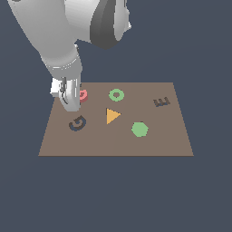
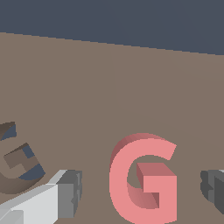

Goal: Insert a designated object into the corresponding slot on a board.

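Note:
The pinkish-red G block (image 2: 142, 179) stands raised on the brown board (image 2: 109, 87). In the wrist view my gripper (image 2: 141, 195) is open, with one grey finger (image 2: 69, 192) on each side of the block and a gap on both sides. In the exterior view the gripper (image 1: 72, 100) is down at the board's far corner on the exterior view's left, and covers most of the red G (image 1: 84, 95). The dark G-shaped slot (image 1: 77, 123) lies just in front of it, empty; it also shows in the wrist view (image 2: 17, 164).
On the board (image 1: 149, 145) are a green ring (image 1: 116, 95), an orange triangle (image 1: 112, 115), a green hexagon (image 1: 139, 129) and a dark E-shaped recess (image 1: 161, 102). The arm's large white links rise above the board's far left corner.

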`<state>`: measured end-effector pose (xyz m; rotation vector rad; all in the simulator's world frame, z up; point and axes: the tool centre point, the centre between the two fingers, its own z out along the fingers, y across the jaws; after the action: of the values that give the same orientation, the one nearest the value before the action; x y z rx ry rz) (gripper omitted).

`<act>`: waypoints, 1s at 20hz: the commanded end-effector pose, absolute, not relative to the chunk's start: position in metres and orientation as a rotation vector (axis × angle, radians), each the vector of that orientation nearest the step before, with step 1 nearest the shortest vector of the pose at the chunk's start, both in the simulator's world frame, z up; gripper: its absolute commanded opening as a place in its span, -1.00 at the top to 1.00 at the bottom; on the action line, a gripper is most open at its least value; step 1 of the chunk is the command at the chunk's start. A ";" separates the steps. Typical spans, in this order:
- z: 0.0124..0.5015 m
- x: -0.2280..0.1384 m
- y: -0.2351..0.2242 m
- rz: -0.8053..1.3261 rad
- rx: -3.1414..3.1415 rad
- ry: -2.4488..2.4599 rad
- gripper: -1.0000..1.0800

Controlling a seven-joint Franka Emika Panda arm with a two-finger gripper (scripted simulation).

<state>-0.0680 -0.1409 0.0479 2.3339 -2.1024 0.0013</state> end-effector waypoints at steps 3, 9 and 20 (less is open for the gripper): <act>0.035 -0.069 -0.141 0.000 2.330 -2.107 -0.92; 0.030 -0.069 -0.140 0.000 2.329 -2.109 1.00; 0.033 -0.069 -0.141 0.001 2.329 -2.109 1.00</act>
<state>-0.0692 -0.1404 0.0311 2.3288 -2.1089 -0.0003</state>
